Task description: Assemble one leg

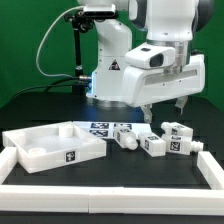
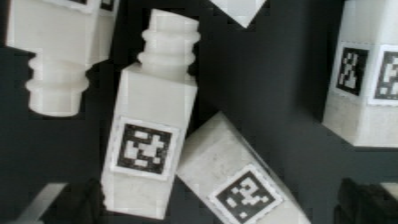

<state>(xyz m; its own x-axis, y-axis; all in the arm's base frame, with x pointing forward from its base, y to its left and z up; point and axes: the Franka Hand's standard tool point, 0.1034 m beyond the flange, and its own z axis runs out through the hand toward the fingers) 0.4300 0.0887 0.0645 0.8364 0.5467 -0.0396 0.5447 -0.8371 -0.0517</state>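
**Leg (image 2: 150,120) under the parted gripper, grasp not yet made**

Leg lay flat on the desk (image 1: 110,166), within the cluster of like pieces to the exterior view's right of the big tray-like panel (image 1: 35,156). In the wrist view it sat roughly central, tag face up, with the narrower round end at the far end from the tag. A second leg (image 2: 235,186) lay slanted against the tagged end and appeared to touch it. A third leg (image 2: 57,62) lay just beside the stepped end, with a dark gap between them. Could not match the central leg to one particular piece in the exterior view.

Gripper (image 1: 163,108) hung above the cluster, clear of every piece, with its fingers apart and nothing between them. The wrist view showed the fingertips (image 2: 68,204) as dark blurs on either side of the leg's tagged end.

Judgement: the step in hand was the approach for pick-up. No leg looked fitted to the panel, so the task was at an early stage.

The next move called for a sideways shift and descent with the fingers straddling the leg's square body across its width. The slanted leg also lay within the finger span, so closing there could trap or nudge both pieces. A shift toward the round end before closing seemed advisable.
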